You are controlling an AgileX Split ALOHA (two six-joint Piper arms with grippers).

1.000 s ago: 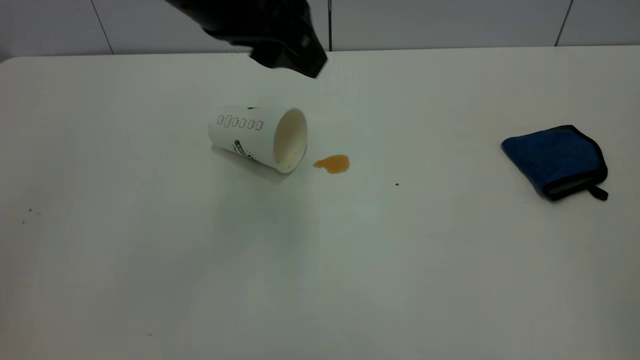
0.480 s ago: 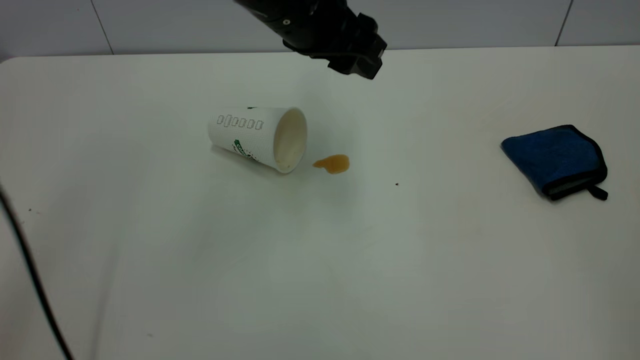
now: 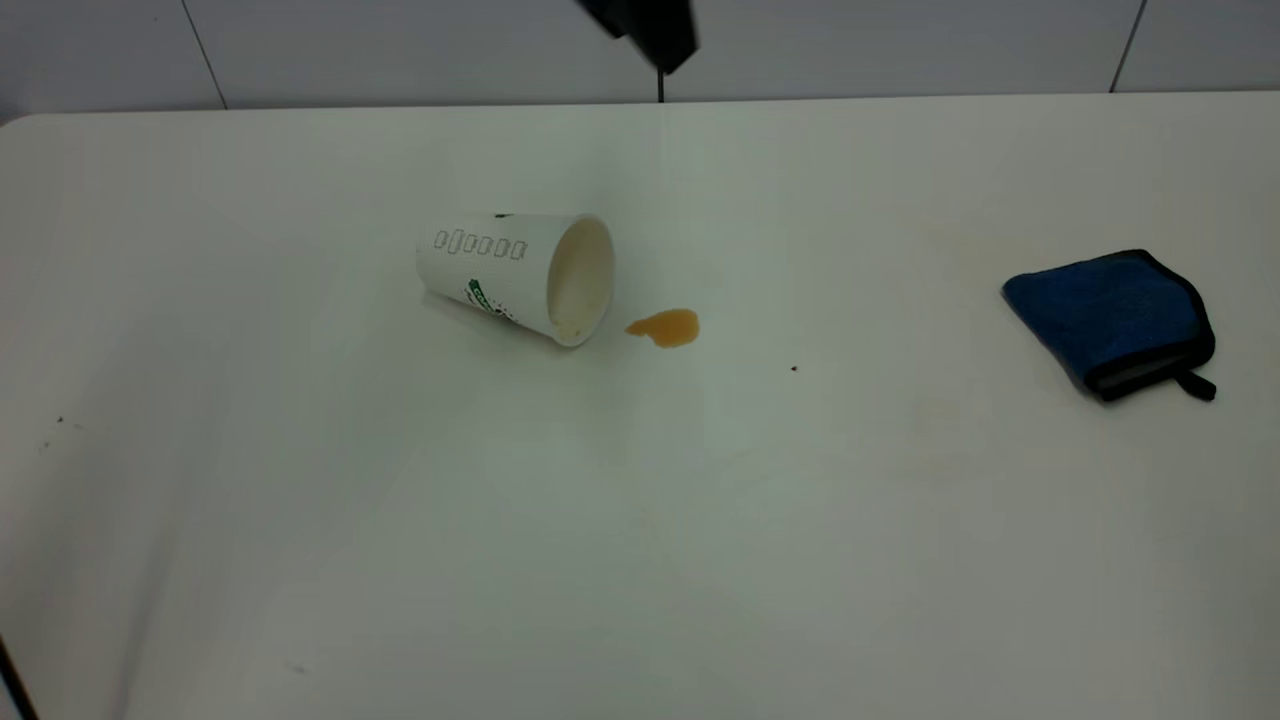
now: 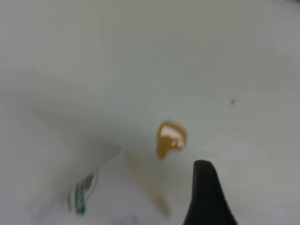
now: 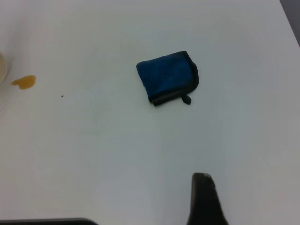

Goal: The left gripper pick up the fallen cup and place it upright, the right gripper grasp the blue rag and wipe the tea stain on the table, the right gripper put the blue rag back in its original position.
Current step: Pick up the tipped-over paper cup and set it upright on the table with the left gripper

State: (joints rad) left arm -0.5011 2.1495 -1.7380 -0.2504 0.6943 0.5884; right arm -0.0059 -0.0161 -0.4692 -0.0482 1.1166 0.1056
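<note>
The cup (image 3: 520, 273) lies on its side on the table (image 3: 640, 520), mouth toward the tea stain (image 3: 665, 327), which sits just right of the rim. The blue rag (image 3: 1105, 320) lies folded at the far right. A black arm part (image 3: 645, 28) shows at the top edge, high above the table's far side. In the left wrist view the left gripper (image 4: 206, 197) hangs above the table near the stain (image 4: 171, 138), with the cup (image 4: 86, 197) beside it. In the right wrist view the right gripper (image 5: 204, 201) is well short of the rag (image 5: 167, 77), holding nothing.
A tiny black speck (image 3: 794, 368) lies right of the stain. The table's rounded far-left corner (image 3: 30, 118) and a tiled wall (image 3: 900, 45) are behind. A thin dark cable (image 3: 12, 680) shows at the lower left edge.
The black arm part swept from above the cup to the right, then rose almost out of the top edge. The cable at the left has swung lower. Cup, stain and rag have not moved.
</note>
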